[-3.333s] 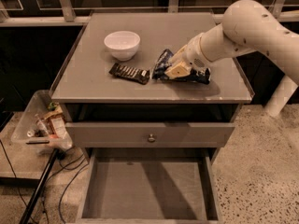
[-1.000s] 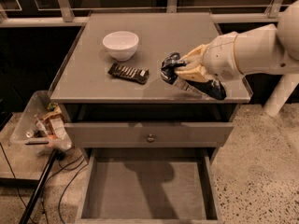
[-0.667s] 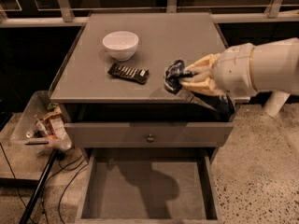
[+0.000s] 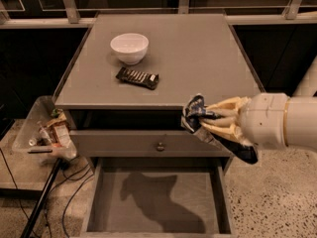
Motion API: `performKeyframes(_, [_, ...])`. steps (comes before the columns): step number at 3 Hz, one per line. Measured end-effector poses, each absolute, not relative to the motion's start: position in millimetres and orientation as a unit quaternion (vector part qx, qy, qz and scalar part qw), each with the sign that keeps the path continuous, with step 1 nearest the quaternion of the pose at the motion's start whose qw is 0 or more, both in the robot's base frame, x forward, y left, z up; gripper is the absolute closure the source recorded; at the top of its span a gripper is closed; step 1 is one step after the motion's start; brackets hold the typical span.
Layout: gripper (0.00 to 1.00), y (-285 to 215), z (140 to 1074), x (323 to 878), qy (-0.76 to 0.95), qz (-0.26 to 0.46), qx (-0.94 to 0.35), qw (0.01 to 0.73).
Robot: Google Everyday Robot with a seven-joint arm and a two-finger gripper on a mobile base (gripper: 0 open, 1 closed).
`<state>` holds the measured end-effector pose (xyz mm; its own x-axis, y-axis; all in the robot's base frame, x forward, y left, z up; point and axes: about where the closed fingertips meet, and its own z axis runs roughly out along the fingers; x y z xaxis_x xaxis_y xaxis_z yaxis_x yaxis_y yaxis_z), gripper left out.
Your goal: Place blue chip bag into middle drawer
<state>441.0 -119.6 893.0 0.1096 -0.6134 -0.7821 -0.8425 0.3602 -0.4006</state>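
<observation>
My gripper [image 4: 218, 124] is shut on the blue chip bag [image 4: 196, 117], a crumpled navy foil bag with pale patches. It holds the bag in the air in front of the cabinet's right front edge, above the right side of the open drawer. The middle drawer [image 4: 153, 202] is pulled out below, a wide shallow grey box with a flat floor. The shadow of arm and bag falls on that floor. My white arm comes in from the right.
On the grey cabinet top [image 4: 198, 53] stand a white bowl [image 4: 129, 47] and a flat black candy-bar wrapper [image 4: 138, 77]. A closed drawer front with a round knob [image 4: 160, 146] sits above the open drawer. A clear bin with trash [image 4: 44, 130] and cables are at left.
My gripper lifted the chip bag off the cabinet top and carried it forward, past the front edge, to a spot over the open drawer.
</observation>
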Motion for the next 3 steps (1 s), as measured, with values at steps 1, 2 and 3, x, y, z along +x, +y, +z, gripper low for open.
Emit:
performKeyframes(1, [1.00, -126.2, 848.6, 441.8, 0.677, 0.141, -0.533, 0.487])
performKeyframes(2, [1.00, -124.0, 796.1, 452.9, 0.698, 0.181, -0.514, 0.464])
performKeyframes(3, [1.00, -124.0, 796.1, 452.9, 0.699, 0.181, -0.514, 0.464])
